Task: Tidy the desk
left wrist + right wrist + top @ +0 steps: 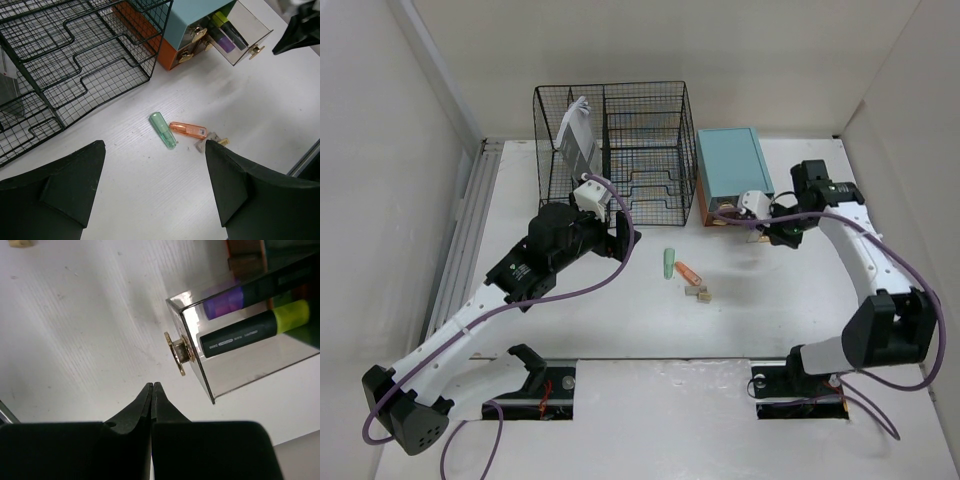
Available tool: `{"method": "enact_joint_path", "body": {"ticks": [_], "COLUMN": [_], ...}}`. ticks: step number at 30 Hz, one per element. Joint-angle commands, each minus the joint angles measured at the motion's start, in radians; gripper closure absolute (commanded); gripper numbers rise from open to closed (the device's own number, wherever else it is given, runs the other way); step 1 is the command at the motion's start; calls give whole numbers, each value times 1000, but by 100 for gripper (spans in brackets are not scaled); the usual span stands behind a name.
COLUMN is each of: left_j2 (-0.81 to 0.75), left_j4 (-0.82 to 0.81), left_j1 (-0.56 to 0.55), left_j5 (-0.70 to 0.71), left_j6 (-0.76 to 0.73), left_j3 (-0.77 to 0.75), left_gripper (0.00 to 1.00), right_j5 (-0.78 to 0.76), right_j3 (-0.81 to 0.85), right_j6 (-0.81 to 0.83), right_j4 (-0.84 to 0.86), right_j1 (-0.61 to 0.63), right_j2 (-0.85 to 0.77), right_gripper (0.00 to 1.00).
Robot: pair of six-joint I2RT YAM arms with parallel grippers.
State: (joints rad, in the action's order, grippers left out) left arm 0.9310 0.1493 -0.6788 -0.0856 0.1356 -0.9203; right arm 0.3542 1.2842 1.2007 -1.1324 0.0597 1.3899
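Note:
On the white desk [780, 300] lie a green capped marker [668, 264], an orange one [689, 272] and small tan and grey pieces [699, 293]. My left gripper [623, 240] is open and empty above the desk, left of them. In the left wrist view [155, 150] the green marker [163, 130] and the orange one [188, 130] lie just ahead of the fingers. My right gripper [151, 385] is shut on nothing. Its tips sit just in front of the gold knob [179, 352] of an open clear drawer [250, 365] holding markers [250, 332].
A black wire-mesh organizer [615, 140] stands at the back with a white-and-grey item in its left part. A teal drawer box [732, 175] on an orange base stands to its right, with its drawer [235, 30] pulled out. Walls close in the left, back and right sides.

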Motion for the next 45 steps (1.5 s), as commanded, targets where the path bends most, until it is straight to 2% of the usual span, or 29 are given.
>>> {"method": "enact_joint_path", "body": {"ticks": [1,2,5,18,25,29,33,35,36,37,38,39,40,41,42,43,44,45], "left_j2": [-26,-26,-26,-8,14,14,5,5,17,17,64,99,142,190,297,352,408,514], "left_j4": [-36,-36,-36,-36,-67,-106,-218,-364,-475,-476,-567,-608,-635,-652,-687,-697,-709,-724], "left_j1": [-1,-1,-1,-1,-1,-1,-1,-16,-43,-44,-57,-83,-100,-117,-146,-160,-171,-191], "left_j5": [-5,-5,-5,-5,-91,-140,-198,-207,-174,-174,-158,-140,-126,-109,-97,-97,-86,-72], "left_j6": [-4,-4,-4,-4,47,130,316,421,558,559,594,622,636,650,650,650,650,650], "left_j3": [5,5,5,5,-5,-5,56,142,199,199,233,233,233,221,180,151,121,59], "left_gripper": [22,22,22,20,20,20,20,26,41,41,54,74,81,90,98,100,100,100], "right_j5": [-111,-130,-179,-282,-326,-380,-389,-341,-189,-187,-138,-67,-38,-15,-3,15,15,15], "right_j3": [-58,-68,-54,-25,-91,-167,-194,-165,-137,-137,-125,-112,-112,-112,-112,-121,-121,-132], "right_j6": [-97,-133,-214,-381,-455,-487,-487,-478,-442,-441,-425,-425,-425,-425,-434,-444,-458,-516], "right_j4": [165,260,344,615,764,903,898,840,753,706,674,657,646,646,646,646,675,695], "right_j1": [-1,-1,-1,40,71,107,120,120,109,98,88,75,54,43,43,22,12,3], "right_j2": [63,73,138,219,228,205,193,169,135,135,112,54,22,-12,-73,-101,-127,-150], "right_gripper": [100,100,100,100,100,100,100,100,100,100,100,100,100,82,72,59,35,26]}}
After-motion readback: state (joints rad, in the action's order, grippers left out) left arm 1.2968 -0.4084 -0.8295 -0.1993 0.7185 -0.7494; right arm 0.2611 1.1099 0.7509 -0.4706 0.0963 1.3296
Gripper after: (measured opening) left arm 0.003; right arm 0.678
